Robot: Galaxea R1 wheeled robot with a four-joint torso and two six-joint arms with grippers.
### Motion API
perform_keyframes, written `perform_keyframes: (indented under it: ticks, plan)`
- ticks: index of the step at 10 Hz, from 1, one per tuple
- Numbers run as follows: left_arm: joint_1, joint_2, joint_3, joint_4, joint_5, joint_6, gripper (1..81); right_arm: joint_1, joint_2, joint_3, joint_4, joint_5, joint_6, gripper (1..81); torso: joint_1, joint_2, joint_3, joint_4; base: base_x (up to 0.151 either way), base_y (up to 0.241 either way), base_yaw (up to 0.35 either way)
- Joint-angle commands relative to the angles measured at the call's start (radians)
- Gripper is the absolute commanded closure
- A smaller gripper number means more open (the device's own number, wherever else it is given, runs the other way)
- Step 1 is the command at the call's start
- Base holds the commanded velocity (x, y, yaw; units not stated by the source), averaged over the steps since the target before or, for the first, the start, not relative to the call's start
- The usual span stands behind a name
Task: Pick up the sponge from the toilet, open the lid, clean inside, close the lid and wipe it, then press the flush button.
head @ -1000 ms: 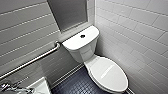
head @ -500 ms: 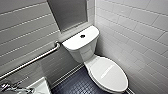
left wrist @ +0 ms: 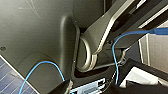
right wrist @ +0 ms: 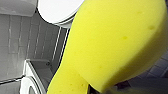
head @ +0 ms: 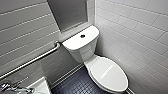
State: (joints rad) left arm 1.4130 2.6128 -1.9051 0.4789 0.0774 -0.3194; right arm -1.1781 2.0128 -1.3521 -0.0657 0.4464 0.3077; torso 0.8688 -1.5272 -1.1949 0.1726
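The white toilet (head: 82, 50) stands in the corner of the tiled walls. Its lid (head: 108, 72) is down over the bowl. The small dark flush button (head: 82, 36) sits in the middle of the flat tank top. The yellow sponge (right wrist: 117, 42) looms very close in the right wrist view, with my right gripper shut on it. Beyond the sponge, the toilet's white rim (right wrist: 57, 12) shows over grey wall tiles. My left gripper stands open with nothing in it, close against the robot's own dark body and blue cables (left wrist: 115, 50).
A metal grab bar (head: 32, 61) runs along the left wall. A white sink (head: 40, 87) with a metal faucet (head: 12, 87) sits at the lower left. Dark blue floor tiles (head: 75, 85) lie in front of the toilet. The right wall stands close to the bowl.
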Motion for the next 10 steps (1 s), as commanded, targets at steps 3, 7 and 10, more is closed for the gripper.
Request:
perform_keyframes:
  ticks: [3,7,10]
  plan:
    - [0.013,0.027,-0.054,0.006,0.065,-0.003,1.0,0.422,-0.06,0.052,0.115,-0.363,0.007,81.1,0.0,0.0,0.0,0.0,0.0,0.0,0.0]
    - [0.013,0.061,-0.097,0.004,0.067,-0.004,1.0,0.674,0.006,-0.025,0.159,-0.554,0.007,81.1,0.0,0.0,0.0,0.0,0.0,0.0,0.0]
    - [0.014,0.075,-0.118,0.006,0.076,-0.004,1.0,0.81,0.056,-0.068,0.167,-0.652,0.007,81.1,0.0,0.0,0.0,0.0,0.0,0.0,0.0]
